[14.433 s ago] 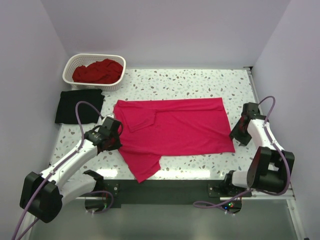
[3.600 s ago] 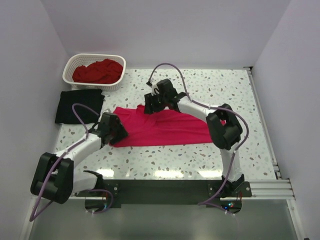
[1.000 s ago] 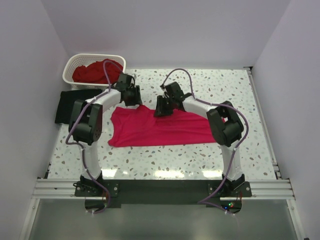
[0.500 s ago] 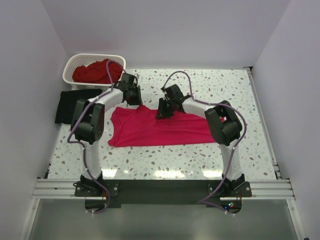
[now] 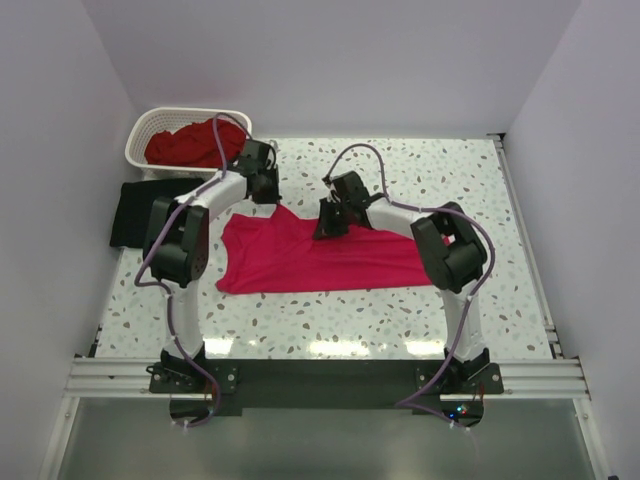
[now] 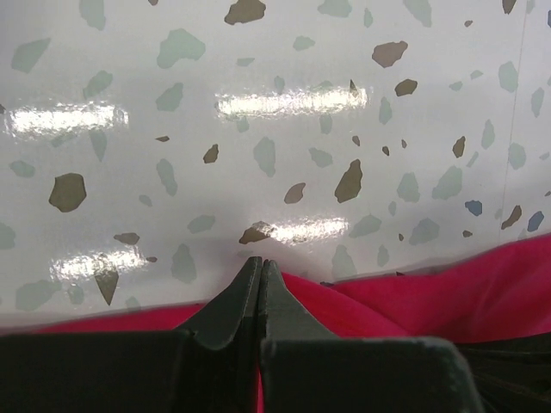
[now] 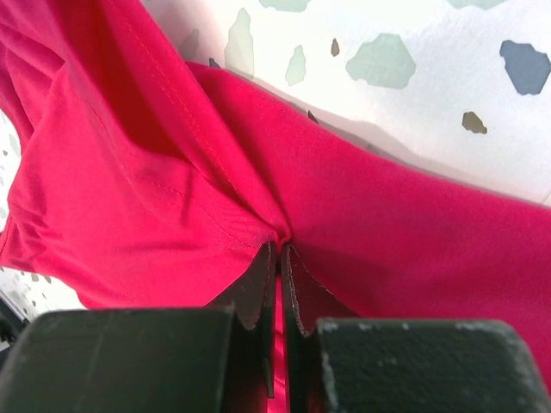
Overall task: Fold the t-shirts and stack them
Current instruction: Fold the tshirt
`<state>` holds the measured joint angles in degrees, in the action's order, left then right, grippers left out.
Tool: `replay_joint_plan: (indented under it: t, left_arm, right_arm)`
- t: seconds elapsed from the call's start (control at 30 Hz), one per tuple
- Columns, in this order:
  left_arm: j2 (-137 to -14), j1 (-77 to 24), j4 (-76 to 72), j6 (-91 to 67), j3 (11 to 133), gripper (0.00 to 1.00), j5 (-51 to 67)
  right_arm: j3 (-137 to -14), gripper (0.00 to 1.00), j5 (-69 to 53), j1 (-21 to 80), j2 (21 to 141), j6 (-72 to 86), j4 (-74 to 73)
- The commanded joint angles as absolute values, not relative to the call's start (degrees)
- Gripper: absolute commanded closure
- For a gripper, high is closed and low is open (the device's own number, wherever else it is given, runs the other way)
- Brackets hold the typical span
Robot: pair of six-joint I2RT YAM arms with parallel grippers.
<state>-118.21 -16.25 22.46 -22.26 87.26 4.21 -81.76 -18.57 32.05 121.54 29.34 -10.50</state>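
Three t-shirts from above: the pinkish-red t-shirt [image 5: 330, 262] lies folded mid-way across the table [image 5: 430, 170], the black t-shirt [image 5: 140, 212] sits by the left edge, and the darker red t-shirt [image 5: 195, 145] is in the white basket [image 5: 140, 135]. We see the left jaws on the pink one's far edge, right of its far left corner, and the right jaws farther along that edge. Left wrist cam: jaws pressed together with pink fabric bunched around them, so we read a pinch. Right wrist cam: jaws narrow, clamped on a fold of that shirt.
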Motion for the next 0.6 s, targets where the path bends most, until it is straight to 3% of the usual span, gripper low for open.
replay_joint_plan:
  t: [0.0, 0.57]
  left_arm:
    - [-118.8, -16.3, 23.6, -19.5, 91.1, 1.00, 1.2]
    - [-118.4, -16.3, 25.2, -18.1, 92.2, 1.00, 0.4]
  right_arm:
    - [-80.1, 1.00, -18.5, 31.6, 117.6, 27.9, -7.7]
    - [-79.9, 1.00, -21.7, 31.6, 114.6, 24.1, -5.5]
